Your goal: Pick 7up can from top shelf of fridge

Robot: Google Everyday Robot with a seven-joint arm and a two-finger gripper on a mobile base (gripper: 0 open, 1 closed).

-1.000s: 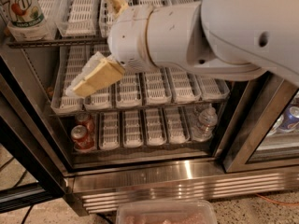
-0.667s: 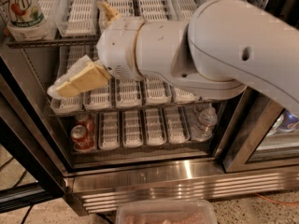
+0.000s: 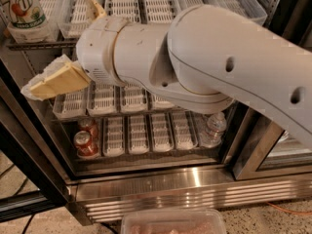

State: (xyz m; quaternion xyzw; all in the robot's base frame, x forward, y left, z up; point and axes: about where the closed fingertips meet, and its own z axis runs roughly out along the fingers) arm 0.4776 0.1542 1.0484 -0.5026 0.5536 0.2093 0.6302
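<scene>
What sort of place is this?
Probably a shop or canteen: a drinks fridge with a 7up can, red cans and a water bottle. The gripper hovers by the top shelf, at left.

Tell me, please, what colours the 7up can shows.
The 7up can is white and green, camera view; the pincer, open, sits below-right.

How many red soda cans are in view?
2 red cans at the lowest shelf's left end: one in front, another behind it. The arm may hide more. The gripper is open beside the 7up can.
</scene>
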